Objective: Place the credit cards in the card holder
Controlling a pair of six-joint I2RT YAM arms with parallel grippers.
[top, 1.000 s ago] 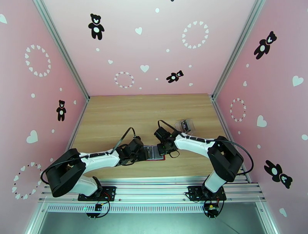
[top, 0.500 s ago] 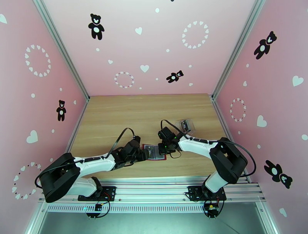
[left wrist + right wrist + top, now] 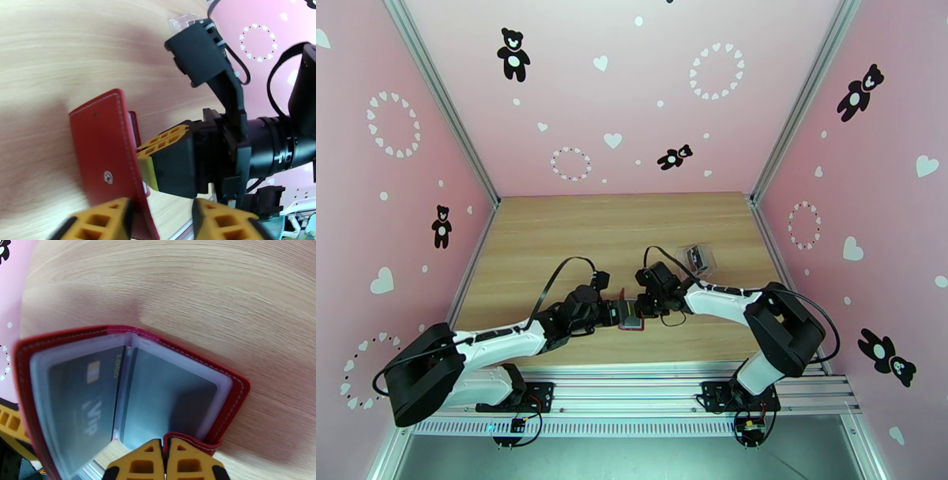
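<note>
The dark-red card holder [image 3: 631,319] lies between both grippers near the table's front edge. Its left cover [image 3: 103,150] stands tilted up, leaning against the left finger [image 3: 103,221] of my open left gripper [image 3: 160,209]. In the right wrist view the holder [image 3: 233,398] gapes open, with a silvery grey card [image 3: 81,398] marked "Vip" in its left clear pocket. The right pocket [image 3: 166,405] looks grey too. My right gripper [image 3: 164,447] is shut, its tips at the snap tab [image 3: 187,439] on the right half. The yellow card is out of view.
A clear crinkly pouch [image 3: 696,257] with dark contents lies behind the right gripper [image 3: 641,308]. The left gripper [image 3: 615,314] and the right one are almost touching over the holder. Bare wooden table [image 3: 553,237] stretches behind and to the left.
My left gripper has moved right against the holder, and the left cover has gone from lying flat to standing up. The right gripper has stayed at the holder's right half.
</note>
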